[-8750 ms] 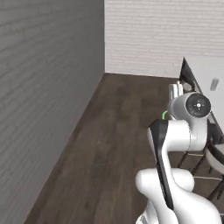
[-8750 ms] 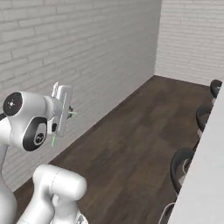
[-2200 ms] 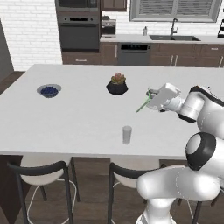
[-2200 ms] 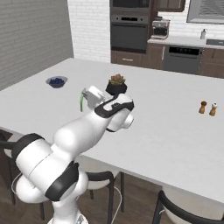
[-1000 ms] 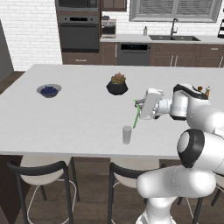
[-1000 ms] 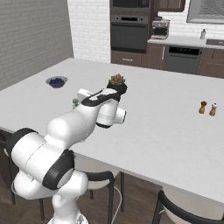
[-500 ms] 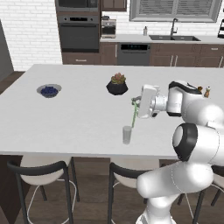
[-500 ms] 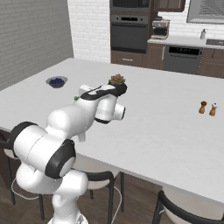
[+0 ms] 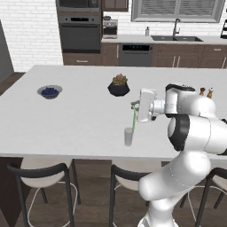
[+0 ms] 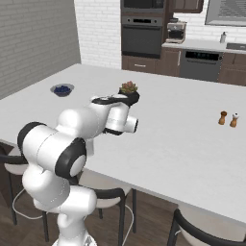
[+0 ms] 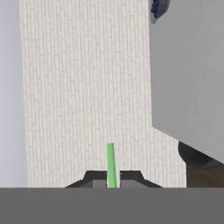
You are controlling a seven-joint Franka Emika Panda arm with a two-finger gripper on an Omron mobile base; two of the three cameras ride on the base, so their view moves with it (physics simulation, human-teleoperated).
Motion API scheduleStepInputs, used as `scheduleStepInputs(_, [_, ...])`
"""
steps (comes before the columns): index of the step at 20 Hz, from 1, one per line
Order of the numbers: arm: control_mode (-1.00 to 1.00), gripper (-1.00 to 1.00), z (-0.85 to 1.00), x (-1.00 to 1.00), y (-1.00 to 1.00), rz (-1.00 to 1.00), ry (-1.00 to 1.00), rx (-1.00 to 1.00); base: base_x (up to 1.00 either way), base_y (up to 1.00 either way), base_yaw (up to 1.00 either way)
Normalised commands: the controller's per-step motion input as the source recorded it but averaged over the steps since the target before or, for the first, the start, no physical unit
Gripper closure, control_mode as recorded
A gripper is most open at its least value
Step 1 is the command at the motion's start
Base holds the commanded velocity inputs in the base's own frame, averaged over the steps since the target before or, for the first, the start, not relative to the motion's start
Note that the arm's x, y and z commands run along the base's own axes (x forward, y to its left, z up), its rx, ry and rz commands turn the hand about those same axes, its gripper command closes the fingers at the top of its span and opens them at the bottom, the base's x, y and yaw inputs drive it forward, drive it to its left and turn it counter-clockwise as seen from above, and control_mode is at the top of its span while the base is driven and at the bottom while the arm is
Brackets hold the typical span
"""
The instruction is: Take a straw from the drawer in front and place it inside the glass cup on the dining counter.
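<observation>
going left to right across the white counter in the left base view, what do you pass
small blue bowl of berries → dark pot with a succulent → clear glass cup → white gripper holding the green straw → pair of brown shakers

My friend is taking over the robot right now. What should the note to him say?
Gripper: shut on the straw, holding it by its top end.
The straw hangs nearly upright, its lower end at the mouth of the glass cup near the front edge of the dining counter.
Done: straw fetched and brought over the cup.
Left: lower it in if needed, open the gripper, pull the arm away.
</observation>
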Motion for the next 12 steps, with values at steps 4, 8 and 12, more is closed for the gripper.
scheduleStepInputs(4, [-1.0,1.0,-0.23,0.25,0.01,0.0,0.05,-0.01,0.0,0.0,0.0])
scheduleStepInputs(8, [-1.0,1.0,-0.1,0.17,0.04,0.0,0.04,0.0,0.0,0.0,0.0])
scheduleStepInputs(12, [-1.0,1.0,-0.04,0.12,0.07,0.0,0.03,0.0,0.0,0.0,0.0])
